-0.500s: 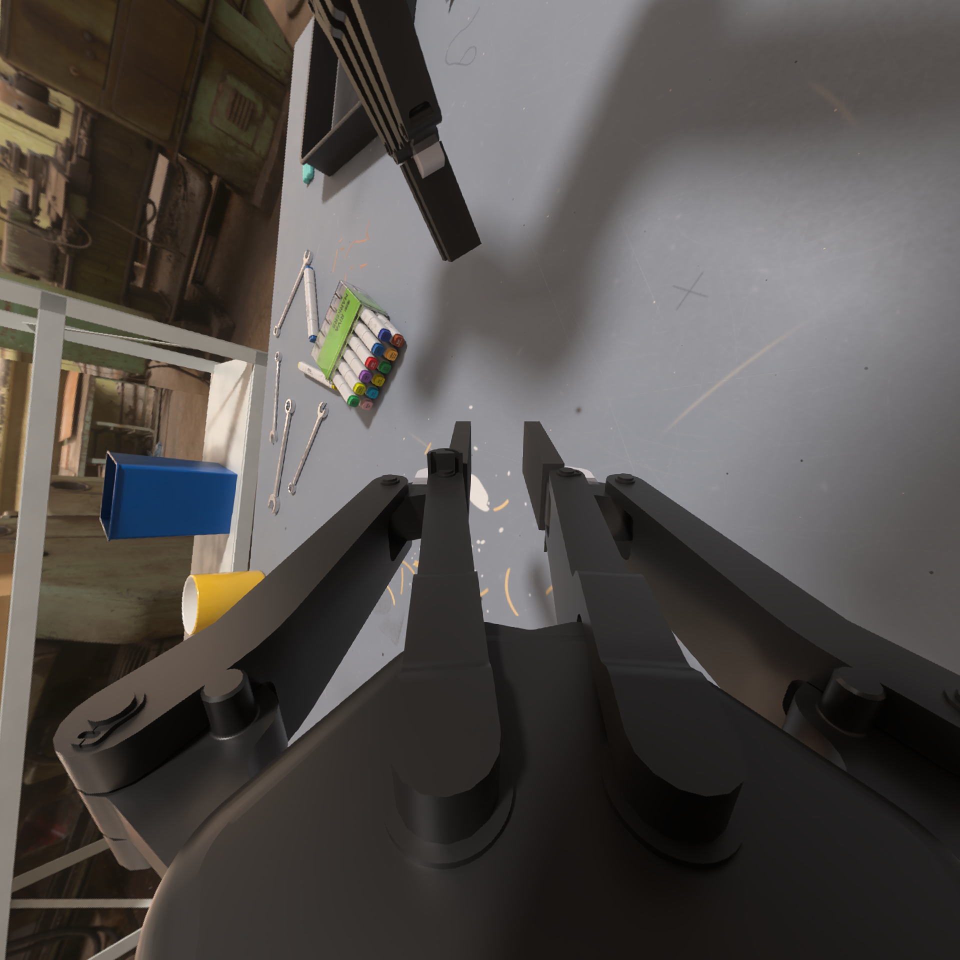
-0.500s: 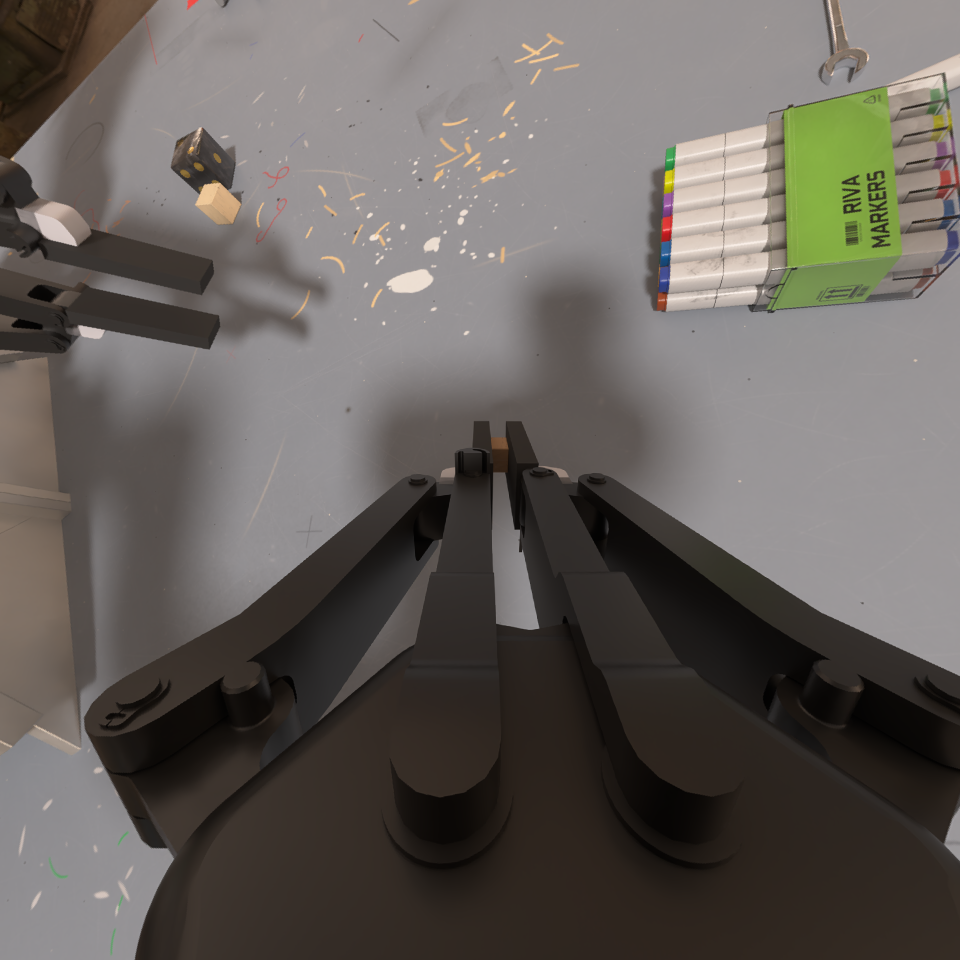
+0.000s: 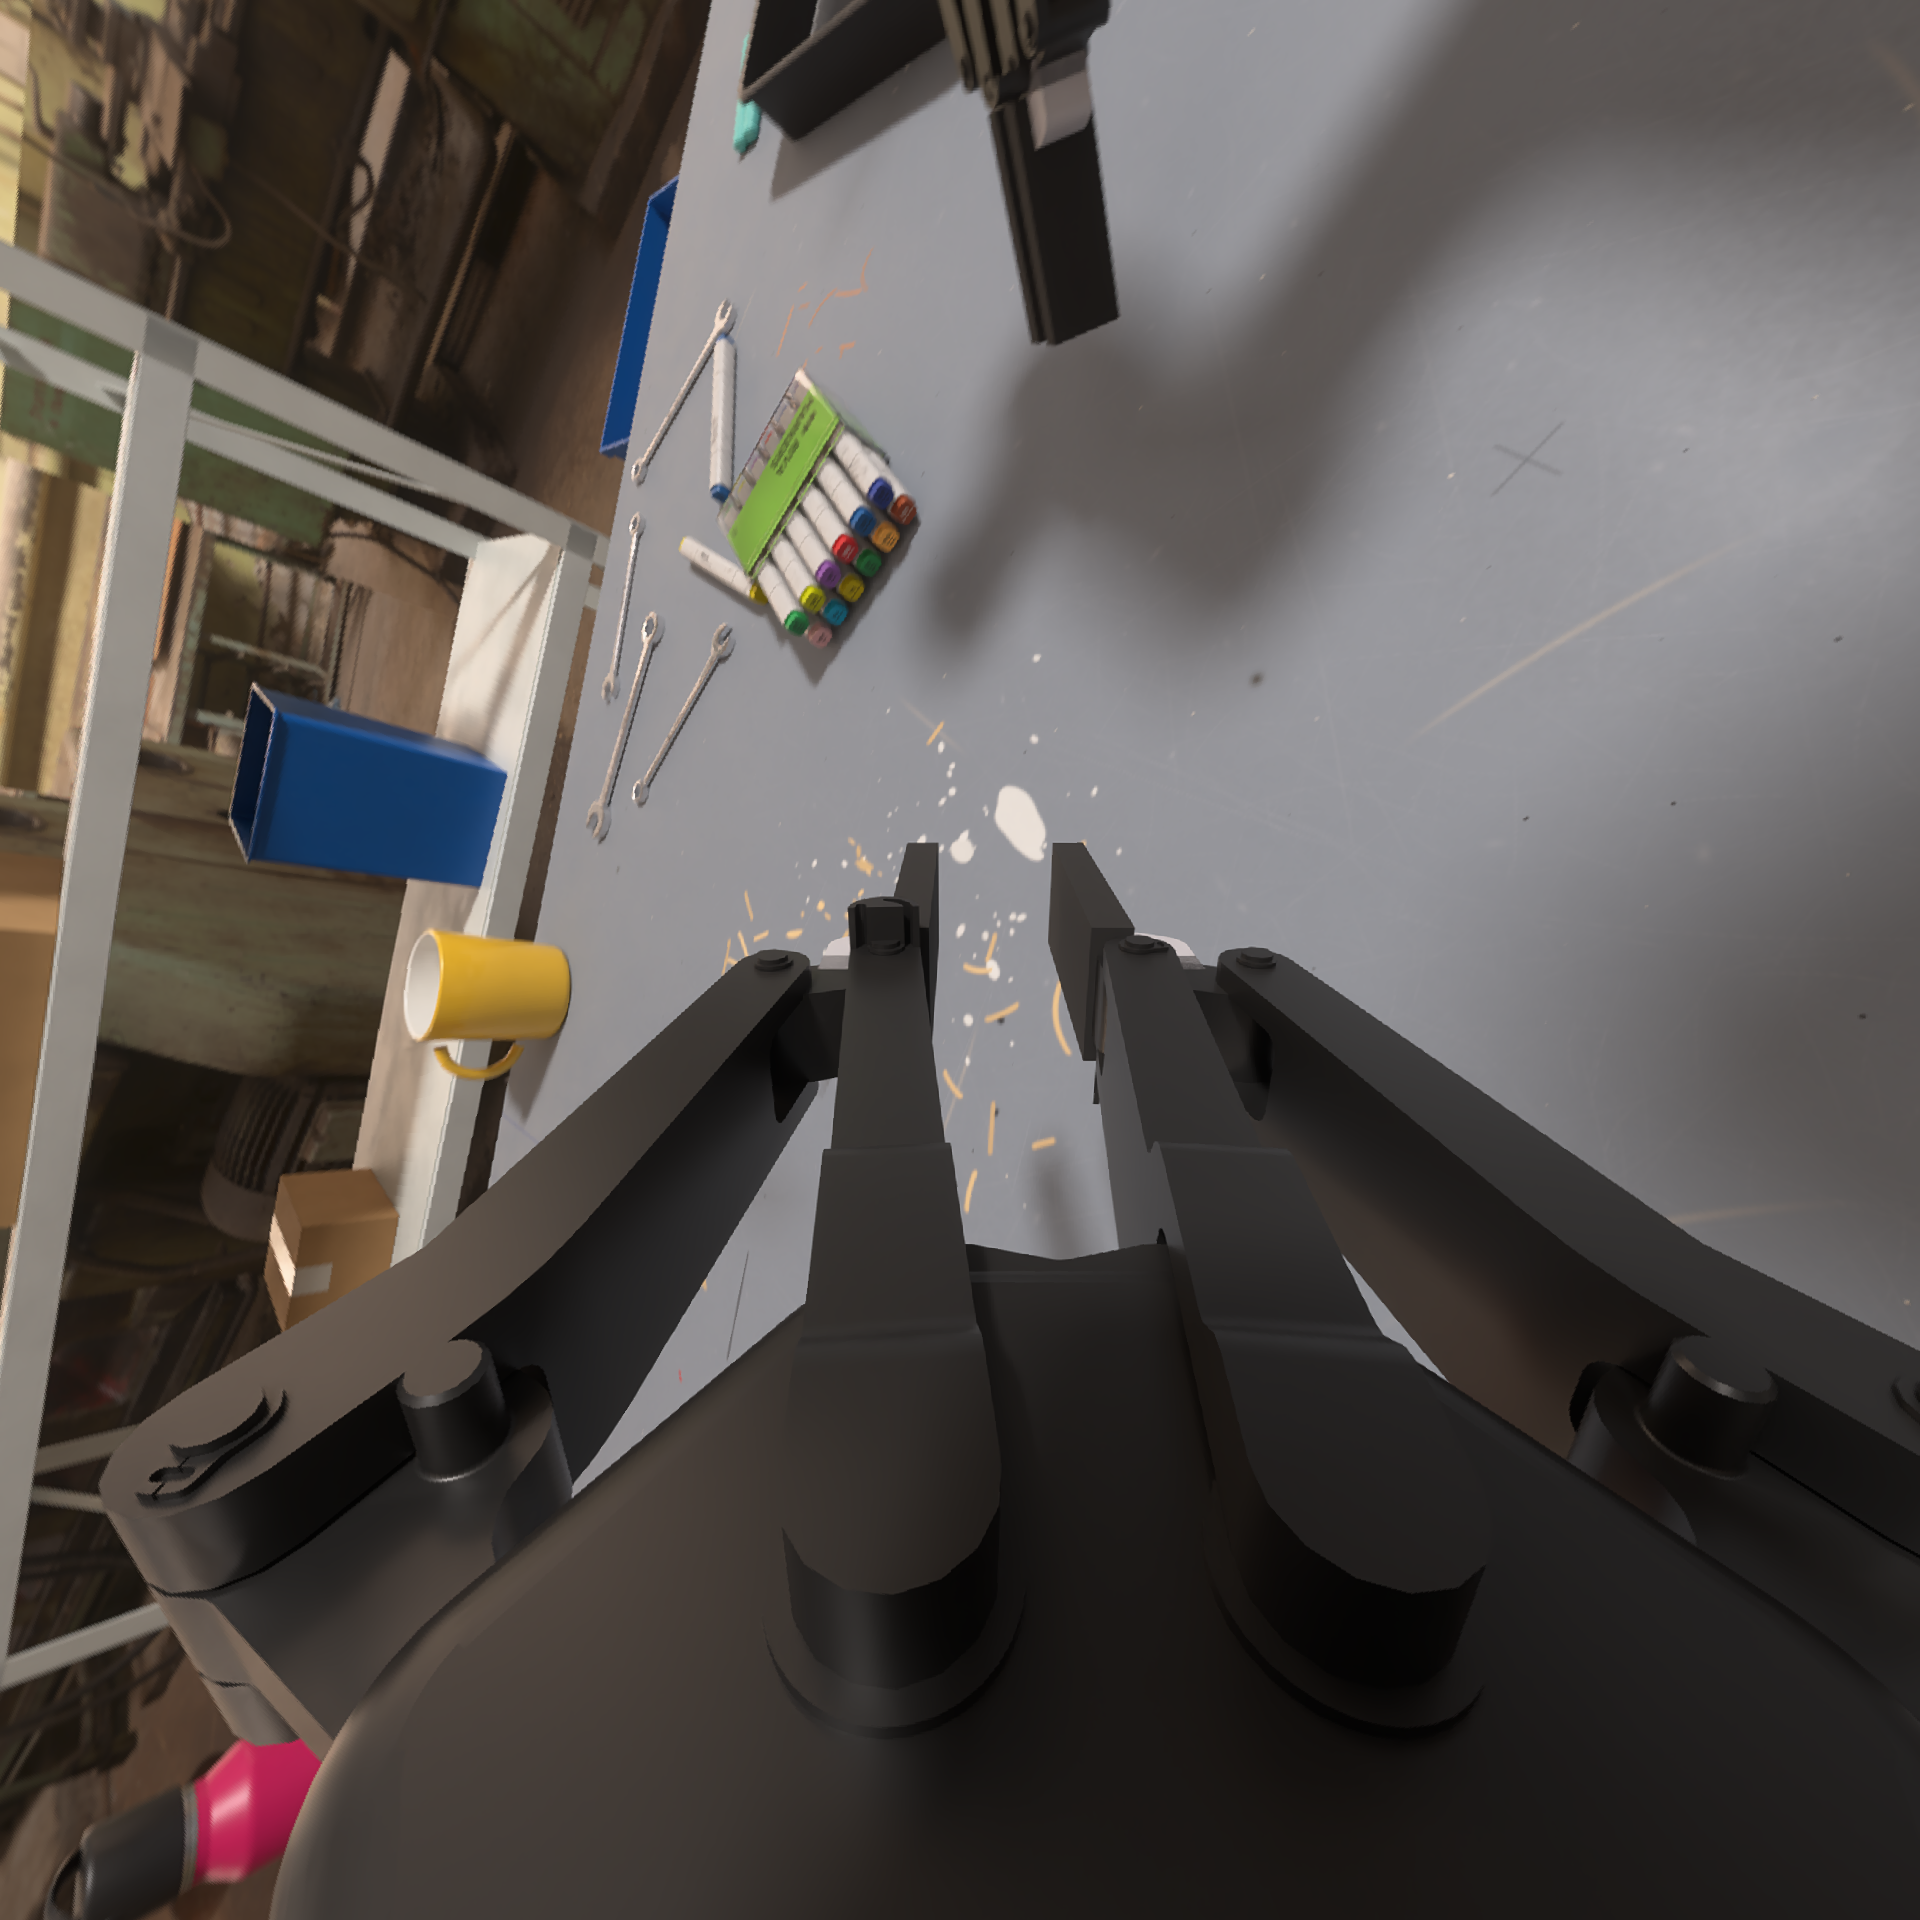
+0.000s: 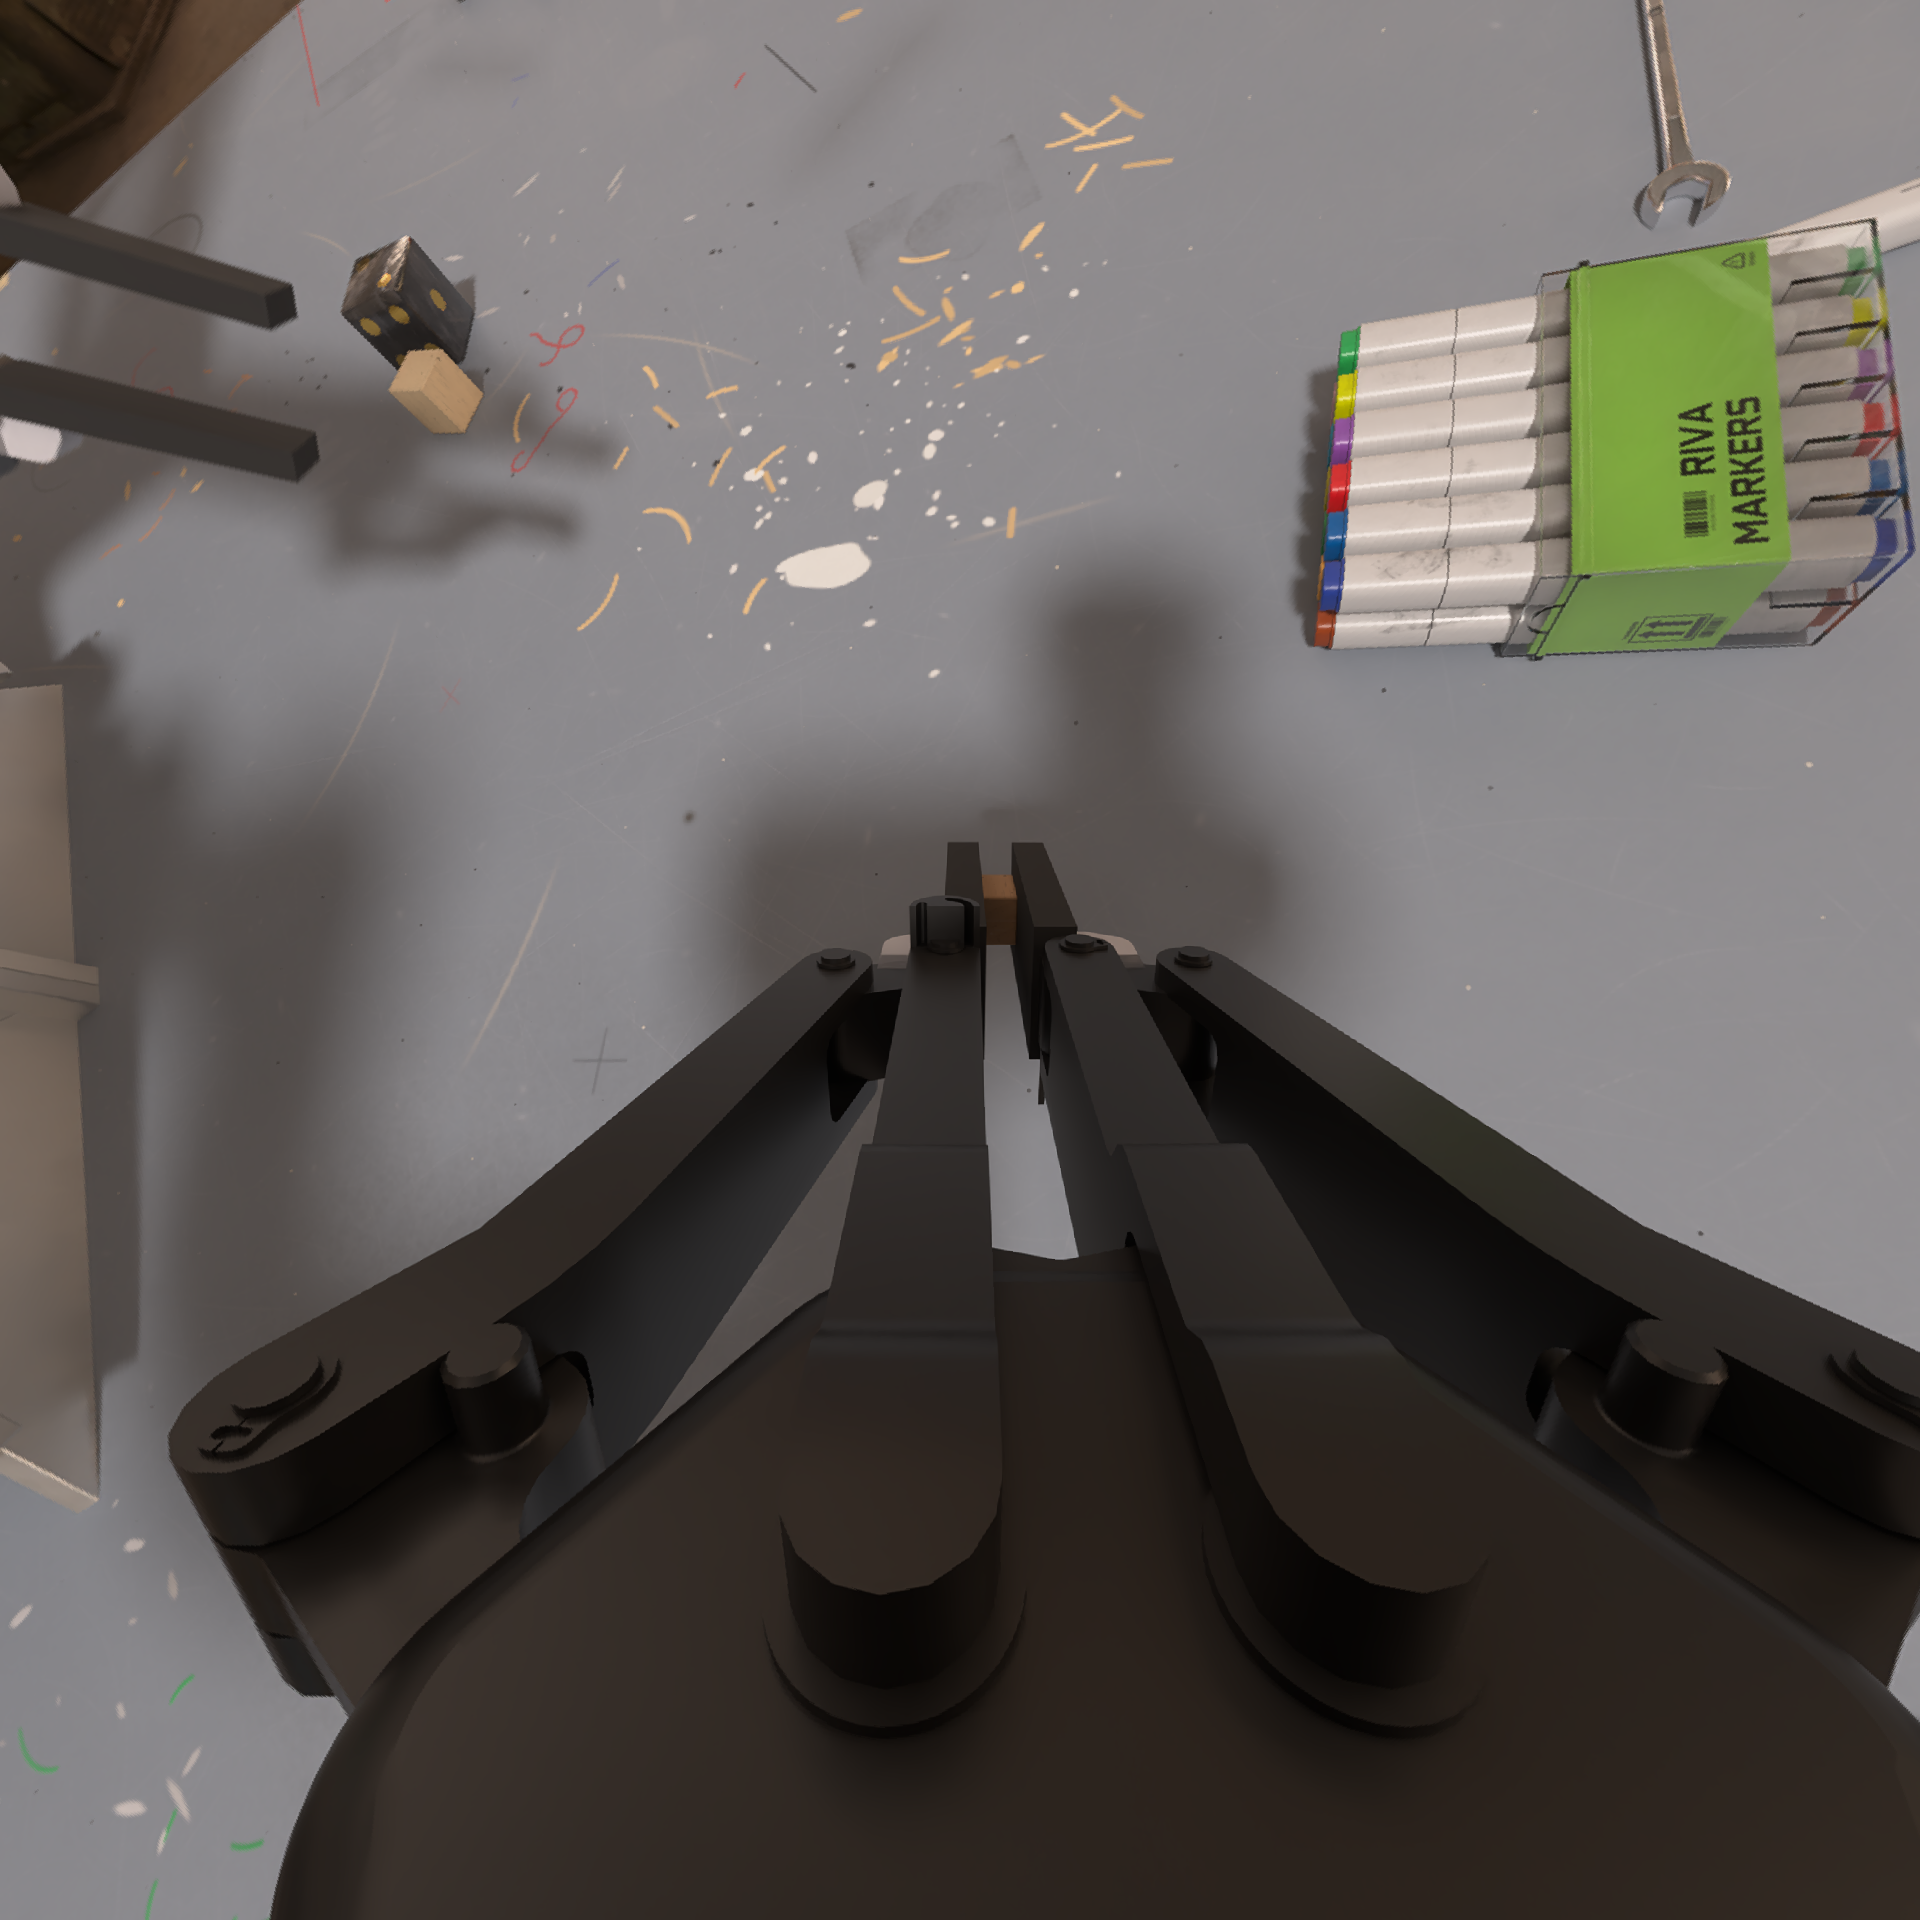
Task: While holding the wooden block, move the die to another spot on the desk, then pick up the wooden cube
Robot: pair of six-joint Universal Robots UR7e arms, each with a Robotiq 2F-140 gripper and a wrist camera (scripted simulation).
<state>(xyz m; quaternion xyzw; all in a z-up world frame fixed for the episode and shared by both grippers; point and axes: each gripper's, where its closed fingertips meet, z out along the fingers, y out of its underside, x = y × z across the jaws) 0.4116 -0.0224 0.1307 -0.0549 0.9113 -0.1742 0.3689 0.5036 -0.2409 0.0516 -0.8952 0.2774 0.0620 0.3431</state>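
A black die with gold pips and a pale wooden cube touch each other on the grey desk, far left in the right wrist view. My right gripper is shut on a small wooden block and holds it above the desk. My left gripper is open and empty, with its fingertips just left of the die and cube. In its own view the left gripper hangs over paint specks, and the die and cube are hidden. The right gripper also shows at the top of that view.
A green box of markers lies at the right, with a wrench beyond it. In the left wrist view, several wrenches lie near the desk's left edge. Past them stand a yellow mug, a blue box and a black tray.
My left gripper has shifted sideways and now lines up with the die and cube. Its view has swung and now takes in the whole mug. The right gripper still holds the block.
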